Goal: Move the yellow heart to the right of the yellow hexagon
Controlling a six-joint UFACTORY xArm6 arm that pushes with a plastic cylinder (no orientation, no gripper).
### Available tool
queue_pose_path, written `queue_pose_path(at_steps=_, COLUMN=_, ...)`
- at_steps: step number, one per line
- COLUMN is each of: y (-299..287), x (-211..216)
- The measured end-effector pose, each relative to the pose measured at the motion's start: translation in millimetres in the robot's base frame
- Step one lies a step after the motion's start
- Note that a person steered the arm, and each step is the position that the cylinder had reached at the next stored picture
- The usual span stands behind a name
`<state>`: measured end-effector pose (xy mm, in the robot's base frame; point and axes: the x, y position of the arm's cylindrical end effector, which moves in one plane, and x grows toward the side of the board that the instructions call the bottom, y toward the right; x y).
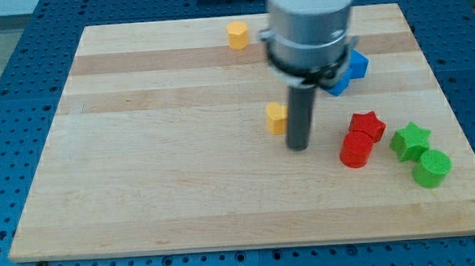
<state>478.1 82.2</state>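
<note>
Yellow heart beside my tip; 2 yellow blocks, 2 red, 2 green.

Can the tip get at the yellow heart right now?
Probably yes. My tip sits right beside the yellow heart, on the view's right of it, nothing between them; the rod hides part of the heart.

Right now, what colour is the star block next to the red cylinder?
Red. The star touches the red cylinder, clearest in the camera view.
</note>
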Motion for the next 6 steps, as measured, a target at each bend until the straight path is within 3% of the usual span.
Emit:
queue_pose_path(at_steps=2, y=-0.6, x=-1.4)
queue_pose_path(at_steps=4, y=-37.8, x=7.4)
queue_pose_path(at_steps=5, y=-37.8, x=-0.7)
queue_pose_path(at_steps=6, y=-37.8, x=-46.4)
